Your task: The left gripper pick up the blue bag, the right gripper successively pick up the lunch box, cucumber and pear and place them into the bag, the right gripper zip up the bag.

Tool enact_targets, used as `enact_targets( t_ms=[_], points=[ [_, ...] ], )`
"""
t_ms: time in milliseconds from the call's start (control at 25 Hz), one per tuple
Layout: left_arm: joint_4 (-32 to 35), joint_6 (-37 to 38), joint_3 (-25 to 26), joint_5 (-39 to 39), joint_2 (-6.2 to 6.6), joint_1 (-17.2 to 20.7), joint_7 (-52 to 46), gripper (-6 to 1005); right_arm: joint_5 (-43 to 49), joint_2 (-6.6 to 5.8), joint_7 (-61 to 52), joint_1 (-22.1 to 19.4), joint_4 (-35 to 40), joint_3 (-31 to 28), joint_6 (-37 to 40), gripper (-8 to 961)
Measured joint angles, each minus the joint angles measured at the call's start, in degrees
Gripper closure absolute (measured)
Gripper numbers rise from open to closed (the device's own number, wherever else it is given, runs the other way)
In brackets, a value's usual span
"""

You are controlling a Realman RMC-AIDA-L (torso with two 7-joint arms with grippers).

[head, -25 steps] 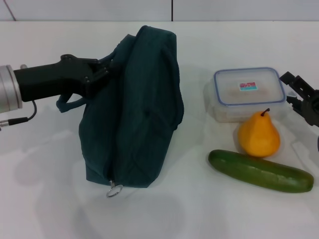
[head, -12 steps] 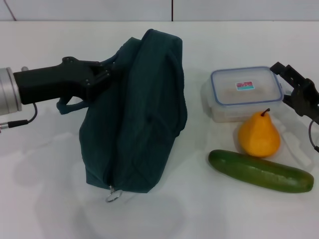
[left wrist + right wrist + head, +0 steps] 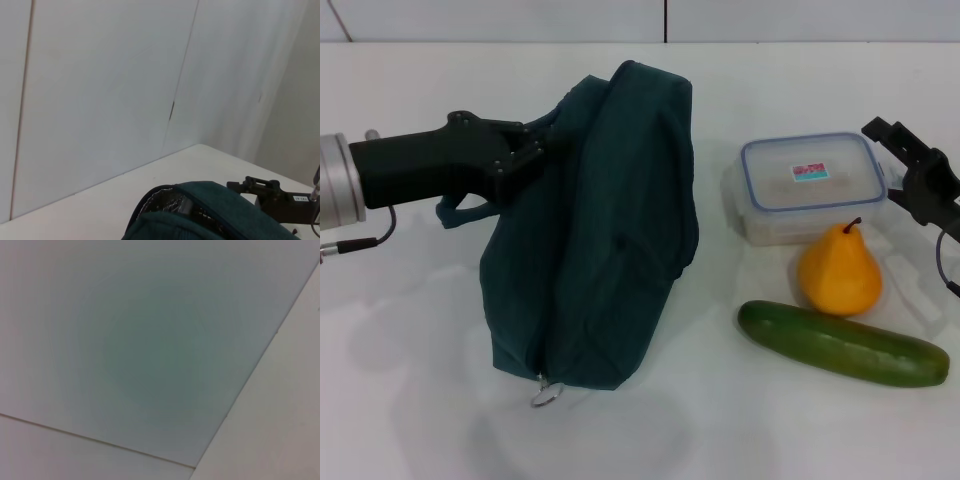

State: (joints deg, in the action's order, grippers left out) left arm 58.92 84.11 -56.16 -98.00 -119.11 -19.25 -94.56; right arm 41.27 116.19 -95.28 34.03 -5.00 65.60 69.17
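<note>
The left gripper [image 3: 542,143] reached in from the table's [image 3: 410,400] left edge and was clamped on the upper left side of the blue bag [image 3: 595,220], where a loop of handle [image 3: 460,210] hung below the claw; the bag stood slumped on the left-centre of the table, its top leaning toward the far edge and its metal ring zipper pull [image 3: 546,395] lying on the surface at its near lower end; in the left wrist view the bag's open mouth [image 3: 172,202] showed a silvery lining; the right gripper [image 3: 910,170] stood at the table's right edge, just beside the right end of the lunch box [image 3: 812,185], and its fingers were spread, not closed on the box; the lunch box sat toward the far right of the table; the pear [image 3: 838,268] stood upright just nearer than it, touching or nearly touching the box; the cucumber [image 3: 842,343] lay nearer still, slanting toward the near right corner
</note>
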Motion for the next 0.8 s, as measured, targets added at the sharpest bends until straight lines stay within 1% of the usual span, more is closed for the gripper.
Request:
enact_targets(
  t_ms=[200, 440, 640, 800],
  points=[
    [-0.08, 0.0, -0.05, 0.0, -0.02, -0.02, 1.04, 954, 0.03, 0.0, 0.0, 0.73, -0.02, 0.28, -0.12, 103],
    [-0.08, -0.07, 0.04, -0.29, -0.05, 0.01, 1.12, 954, 0.04, 0.0, 0.09, 0.72, -0.35, 0.39, -0.03, 132],
    [-0.07, -0.09, -0.03, -0.37, -0.07, 0.01, 1.13, 954, 0.04, 0.0, 0.31, 0.47, -0.51, 0.23, 0.24, 330],
    [-0.05, -0.1, -0.09, -0.41, -0.07, 0.06, 1.13, 954, 0.04, 0.0, 1.03, -0.12, -0.38, -0.04, 0.5, 449]
  ],
)
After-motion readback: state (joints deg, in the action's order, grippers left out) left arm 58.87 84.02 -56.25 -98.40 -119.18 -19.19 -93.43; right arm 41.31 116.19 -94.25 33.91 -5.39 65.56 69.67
